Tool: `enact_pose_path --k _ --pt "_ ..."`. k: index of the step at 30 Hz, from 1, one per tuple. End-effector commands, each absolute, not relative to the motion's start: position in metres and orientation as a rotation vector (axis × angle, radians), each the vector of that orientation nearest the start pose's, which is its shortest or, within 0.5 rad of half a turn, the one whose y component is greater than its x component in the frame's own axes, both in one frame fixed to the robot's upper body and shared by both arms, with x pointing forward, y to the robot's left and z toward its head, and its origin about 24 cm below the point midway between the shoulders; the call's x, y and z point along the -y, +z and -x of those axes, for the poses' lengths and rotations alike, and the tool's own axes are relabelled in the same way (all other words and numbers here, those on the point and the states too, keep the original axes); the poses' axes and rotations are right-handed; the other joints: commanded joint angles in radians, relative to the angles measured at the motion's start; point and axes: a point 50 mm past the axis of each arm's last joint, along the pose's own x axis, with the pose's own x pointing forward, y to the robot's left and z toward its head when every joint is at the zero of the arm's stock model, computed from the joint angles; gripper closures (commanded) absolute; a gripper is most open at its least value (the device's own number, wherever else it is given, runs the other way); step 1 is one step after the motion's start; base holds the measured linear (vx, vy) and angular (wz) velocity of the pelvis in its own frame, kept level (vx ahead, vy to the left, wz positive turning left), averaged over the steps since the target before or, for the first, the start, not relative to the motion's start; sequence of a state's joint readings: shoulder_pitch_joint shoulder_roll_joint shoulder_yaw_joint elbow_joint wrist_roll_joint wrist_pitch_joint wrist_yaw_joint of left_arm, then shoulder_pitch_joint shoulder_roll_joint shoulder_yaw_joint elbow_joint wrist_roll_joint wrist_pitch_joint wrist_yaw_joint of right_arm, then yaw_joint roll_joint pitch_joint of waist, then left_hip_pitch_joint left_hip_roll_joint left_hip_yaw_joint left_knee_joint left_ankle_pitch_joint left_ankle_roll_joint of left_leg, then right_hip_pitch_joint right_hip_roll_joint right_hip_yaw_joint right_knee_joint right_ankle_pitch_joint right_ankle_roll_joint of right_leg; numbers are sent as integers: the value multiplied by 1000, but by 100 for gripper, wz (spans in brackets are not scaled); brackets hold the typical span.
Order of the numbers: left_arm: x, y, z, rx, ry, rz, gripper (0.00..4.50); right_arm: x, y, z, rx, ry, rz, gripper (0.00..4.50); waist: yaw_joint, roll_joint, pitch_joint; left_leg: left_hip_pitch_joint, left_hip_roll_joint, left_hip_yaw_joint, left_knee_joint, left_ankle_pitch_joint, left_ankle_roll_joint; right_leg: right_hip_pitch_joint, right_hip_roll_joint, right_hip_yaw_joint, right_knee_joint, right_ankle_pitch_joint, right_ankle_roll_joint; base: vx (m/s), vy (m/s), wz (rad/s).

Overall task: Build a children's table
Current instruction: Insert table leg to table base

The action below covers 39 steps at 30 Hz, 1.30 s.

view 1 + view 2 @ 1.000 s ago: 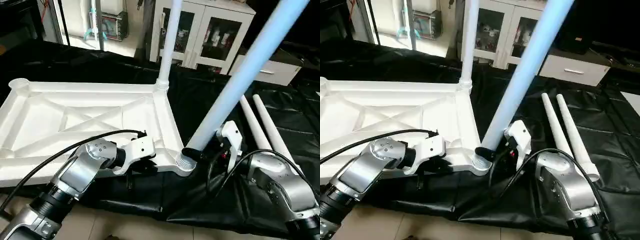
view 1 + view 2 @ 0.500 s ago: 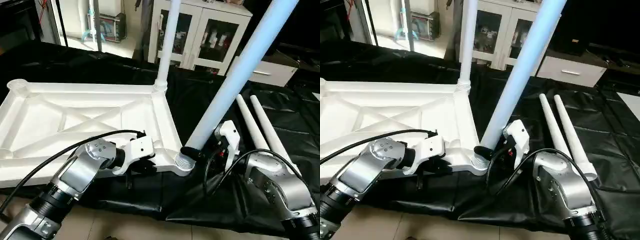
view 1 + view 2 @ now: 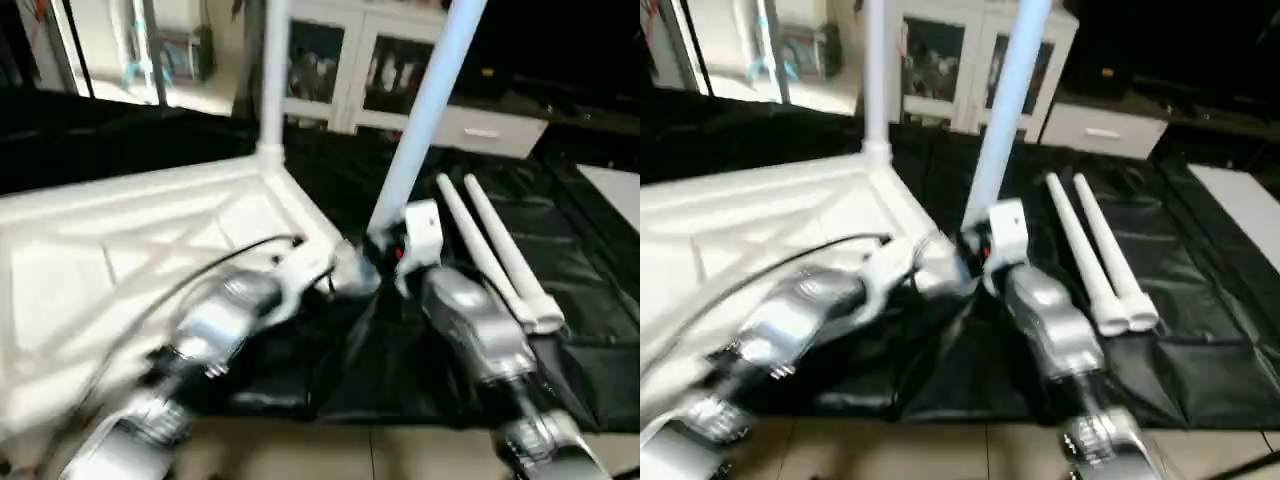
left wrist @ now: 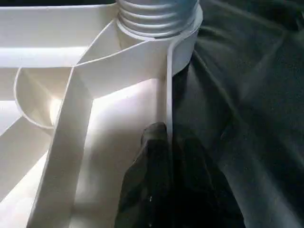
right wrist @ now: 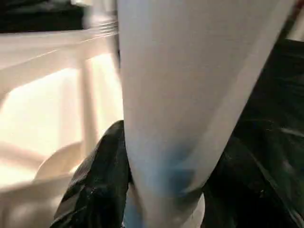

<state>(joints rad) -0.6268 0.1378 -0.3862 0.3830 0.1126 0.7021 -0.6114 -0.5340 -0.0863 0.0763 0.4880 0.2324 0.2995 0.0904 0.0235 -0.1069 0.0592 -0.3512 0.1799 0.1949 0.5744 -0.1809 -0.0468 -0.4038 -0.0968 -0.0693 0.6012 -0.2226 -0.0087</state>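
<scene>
The white table top [image 3: 90, 250] lies underside up on black cloth, its X ribs showing. One white leg [image 3: 272, 80] stands upright in the far right corner socket. A second leg [image 3: 428, 105] rises tilted from the near right corner socket [image 4: 156, 19]. My right gripper [image 5: 166, 161] is shut on this leg just above the socket, a black finger [image 5: 99, 185] on each side. My left gripper [image 4: 168, 137] is shut on the top's rim wall [image 4: 167, 90] beside that socket. Two loose legs [image 3: 495, 250] lie side by side to the right.
Black cloth [image 3: 600, 300] covers the floor under the parts, with pale tiles [image 3: 400, 460] at its near edge. A white glass-door cabinet [image 3: 330, 70] and a low white drawer unit [image 3: 480, 130] stand behind. A black cable [image 3: 200, 280] runs along my left forearm.
The whole picture has swung and partly blurred, so the camera moved. Both grippers keep their holds at the near right corner. The held leg looks steeper than before.
</scene>
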Motion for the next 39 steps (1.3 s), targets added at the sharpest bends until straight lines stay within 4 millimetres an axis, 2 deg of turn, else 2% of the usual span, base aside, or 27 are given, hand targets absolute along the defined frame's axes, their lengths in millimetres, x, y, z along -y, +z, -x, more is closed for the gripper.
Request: enact_pose_path --k 1,2,3,4,5,6,7,8,9,10,11,12,13,14,15,16,19,21,22,23,24,25,27,29,32,34,39 --pt "-51 97 -341 -421 -785 -424 450 148 -5 -327 -553 12 2 264 6 13 -19 146 -14 -14 67 -614 -91 -128 -84 -13 -254 -943 20 104 -18 -23" --pt "-46 99 -344 -409 -767 -439 450 141 -1 -332 -540 -6 -13 264 8 20 -45 -2 15 -66 33 -263 -30 74 -166 -3 -193 -946 55 104 -18 -23" --pt "-43 100 -346 -403 -752 -445 450 137 1 -336 -530 -17 -11 264 2 38 -41 2 35 -70 -2 -321 -41 77 -130 -62 -188 -843 63 68 77 -50" --pt "-43 100 -346 -403 -752 -445 450 137 1 -336 -530 -17 -11 264 -5 72 -58 -26 88 -106 -76 -482 -61 114 -68 -64 -66 -435 39 15 47 -18" --pt "-41 102 -348 -397 -728 -456 450 133 4 -341 -515 -32 -18 264 -2 82 -50 -14 104 -105 -104 -573 -60 100 -48 -52 -19 -212 -8 15 47 -18" --pt "-43 101 -349 -400 -720 -457 450 132 5 -342 -507 -32 -14 264 -23 46 -37 22 69 -79 -98 -671 -79 45 -51 -33 -65 -106 -94 0 0 0" --pt "-46 101 -350 -402 -715 -463 450 132 6 -343 -499 -29 -14 264 -13 49 -26 29 54 -76 -88 -692 -94 34 -63 -38 -97 -293 -81 0 0 0" --pt "-47 100 -350 -404 -711 -466 450 132 6 -344 -494 -28 -14 264 -9 38 -30 49 36 -64 -63 -669 -88 18 -68 -37 -133 -475 -47 72 -39 12" --pt "-48 100 -350 -405 -709 -469 450 132 7 -344 -491 -27 -14 264 -15 36 -32 71 18 -61 -16 -569 -64 9 -89 -80 -193 -741 40 56 -48 8" --pt "-50 99 -351 -408 -707 -470 450 132 6 -344 -492 -30 -13 264 -15 44 -38 58 28 -66 -26 -542 -60 32 -94 -85 -187 -714 49 95 -50 1" --pt "-52 98 -351 -409 -707 -471 450 133 6 -344 -492 -33 -12 264 -11 52 -49 11 56 -82 -61 -476 -66 78 -97 -60 -142 -545 29 56 -22 -8" --pt "-54 97 -352 -413 -706 -472 450 133 6 -345 -489 -30 -19 264 -5 52 -51 4 63 -82 -73 -434 -75 73 -94 -49 -126 -412 2 0 0 0" --pt "-55 97 -352 -415 -705 -473 450 133 6 -345 -486 -27 -25 264 -1 50 -52 10 60 -76 -73 -407 -78 63 -94 -43 -126 -374 -17 0 0 0" --pt "-56 97 -352 -415 -705 -473 450 133 6 -346 -484 -25 -28 264 1 44 -53 13 55 -67 -69 -351 -86 50 -92 -32 -115 -305 -68 0 0 0" --pt "-57 96 -352 -417 -706 -474 450 132 7 -347 -470 -12 -36 264 3 42 -54 4 55 -62 -72 -303 -89 51 -84 -25 -100 -265 -97 51 -12 6" --pt "-57 96 -352 -417 -706 -474 450 132 7 -347 -470 -12 -36 264 2 37 -55 -2 54 -60 -71 -290 -88 50 -81 -20 -95 -257 -101 0 0 0" --pt "-59 95 -352 -418 -711 -479 450 129 15 -351 -409 46 -75 194 10 38 -65 5 50 -47 -64 -269 -79 38 -74 -7 -82 -200 -131 52 -23 4" --pt "-60 95 -353 -418 -715 -481 450 128 19 -352 -384 80 -94 188 12 32 -78 3 44 -37 -53 -134 -50 46 -64 5 -52 -9 -192 89 -40 7" --pt "-60 95 -353 -418 -717 -481 450 127 22 -353 -368 100 -99 188 20 33 -88 7 37 -30 -39 13 -7 47 -57 9 -33 172 -241 97 -20 1" --pt "-61 95 -353 -418 -718 -481 450 127 24 -353 -357 114 -104 168 20 26 -88 2 31 -29 -35 81 21 50 -51 12 -25 251 -260 97 -20 1" --pt "-61 94 -353 -417 -721 -481 450 127 26 -353 -344 131 -107 155 25 19 -85 -5 24 -25 -30 139 82 55 -51 15 -19 312 -283 58 -6 -2" --pt "-61 94 -352 -416 -726 -482 450 127 29 -353 -329 148 -108 149 29 23 -84 -4 27 -23 -30 123 121 55 -57 18 -23 273 -295 0 0 0" --pt "-62 94 -352 -416 -735 -483 450 126 32 -353 -310 178 -114 137 35 24 -80 -2 37 -21 -34 57 132 51 -60 18 -32 153 -287 0 0 0" --pt "-63 93 -351 -416 -743 -482 450 126 38 -351 -273 216 -109 114 36 27 -74 1 44 -21 -42 -37 86 47 -57 18 -45 5 -256 0 0 0" --pt "-64 93 -350 -417 -747 -483 450 128 42 -349 -246 245 -104 88 34 24 -72 -2 45 -23 -48 -118 26 46 -52 20 -53 -75 -218 0 0 0" --pt "-66 92 -350 -420 -750 -485 450 130 48 -344 -216 291 -110 78 34 25 -72 -3 44 -24 -50 -132 8 44 -52 21 -55 -90 -201 0 0 0" --pt "-74 89 -347 -411 -791 -507 450 146 61 -322 -153 430 -130 26 38 19 -73 -11 41 -25 -47 -89 32 52 -50 22 -53 -47 -181 0 0 0"
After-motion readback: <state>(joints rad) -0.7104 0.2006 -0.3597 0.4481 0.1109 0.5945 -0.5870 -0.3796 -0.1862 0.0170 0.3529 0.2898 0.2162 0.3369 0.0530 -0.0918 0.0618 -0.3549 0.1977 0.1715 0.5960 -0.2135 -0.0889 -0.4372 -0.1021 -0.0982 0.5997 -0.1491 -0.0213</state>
